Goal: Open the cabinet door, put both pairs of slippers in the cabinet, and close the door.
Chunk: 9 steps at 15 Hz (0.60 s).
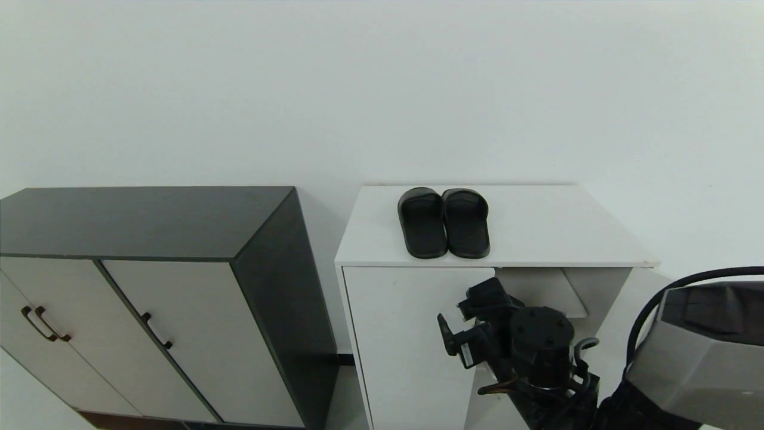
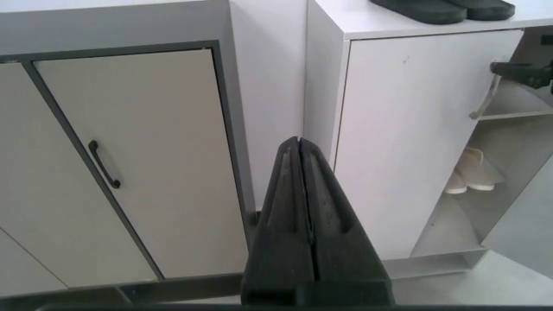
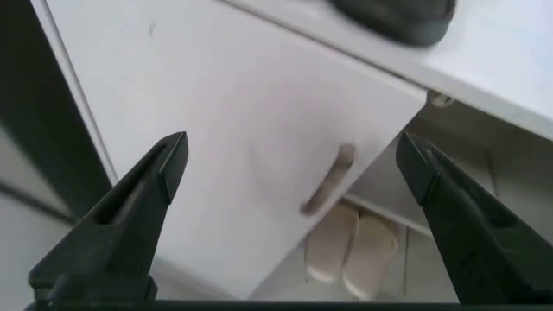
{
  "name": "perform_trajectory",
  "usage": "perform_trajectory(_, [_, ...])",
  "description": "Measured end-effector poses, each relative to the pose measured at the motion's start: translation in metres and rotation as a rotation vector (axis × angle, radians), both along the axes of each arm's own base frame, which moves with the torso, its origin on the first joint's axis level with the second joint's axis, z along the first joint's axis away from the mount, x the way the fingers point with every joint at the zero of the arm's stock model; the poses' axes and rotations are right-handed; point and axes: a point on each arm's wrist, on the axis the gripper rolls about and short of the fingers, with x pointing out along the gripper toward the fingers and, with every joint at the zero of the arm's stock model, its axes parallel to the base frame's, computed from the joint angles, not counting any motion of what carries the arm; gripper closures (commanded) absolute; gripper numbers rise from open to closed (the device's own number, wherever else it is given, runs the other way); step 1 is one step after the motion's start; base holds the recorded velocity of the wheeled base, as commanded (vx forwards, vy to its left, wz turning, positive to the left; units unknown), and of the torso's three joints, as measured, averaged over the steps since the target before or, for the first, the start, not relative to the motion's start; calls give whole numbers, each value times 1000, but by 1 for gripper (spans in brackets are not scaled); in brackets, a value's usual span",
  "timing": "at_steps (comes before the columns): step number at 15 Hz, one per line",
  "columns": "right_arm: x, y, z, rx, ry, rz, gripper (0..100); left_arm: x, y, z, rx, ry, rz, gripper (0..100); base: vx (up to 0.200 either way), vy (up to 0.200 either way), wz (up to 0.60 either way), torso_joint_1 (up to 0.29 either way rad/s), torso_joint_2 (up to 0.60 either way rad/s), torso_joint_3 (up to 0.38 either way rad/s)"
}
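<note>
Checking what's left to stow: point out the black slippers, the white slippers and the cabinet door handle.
black slippers (image 1: 443, 222), head view, where the two meet
white slippers (image 3: 353, 249), right wrist view, inner edges of the pair
door handle (image 3: 329, 178), right wrist view, middle of the bar

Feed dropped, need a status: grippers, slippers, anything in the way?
Left gripper shut. Right gripper open, facing the door handle. White slippers inside the cabinet, black slippers on its top. Nothing seen blocking the open side.
</note>
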Motion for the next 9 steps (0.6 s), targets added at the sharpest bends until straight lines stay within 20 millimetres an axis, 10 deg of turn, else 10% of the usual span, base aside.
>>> perform_trajectory(9, [-1,34,107,231,181,-162,0,0,0,0,0,0,0,100,0,0,0,0,0,0])
